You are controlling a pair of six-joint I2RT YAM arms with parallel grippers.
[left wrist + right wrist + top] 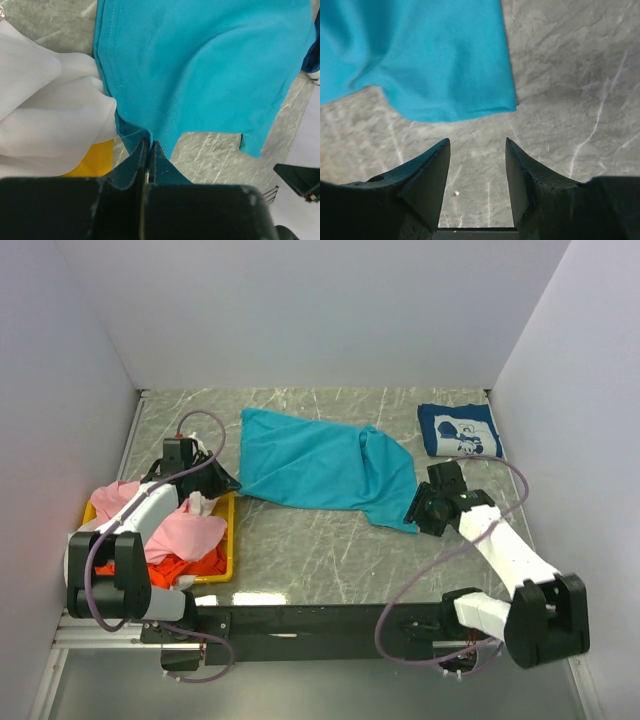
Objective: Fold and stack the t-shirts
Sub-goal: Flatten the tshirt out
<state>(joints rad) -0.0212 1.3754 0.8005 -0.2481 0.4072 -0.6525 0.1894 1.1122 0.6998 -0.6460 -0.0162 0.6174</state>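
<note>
Navy tee (459, 430) is folded, right of the teal tee (325, 470). Teal is unfolded: left gripper (149, 145) pinches its edge, right gripper (477, 145) is wide and empty. The tray (230, 540) pile, left of teal, is untouched.

Marble table (320, 560) bears teal tee (320, 470), navy tee (458, 430), yellow tray (231, 530).

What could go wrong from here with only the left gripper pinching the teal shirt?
1. The left gripper is shut on the teal shirt at its edge, while the right gripper stands open, off the cloth. A one-sided pull would likely drag or bunch the shirt.
2. The pinch sits right beside the white shirt at the yellow tray, so that cloth might get snagged.
</note>
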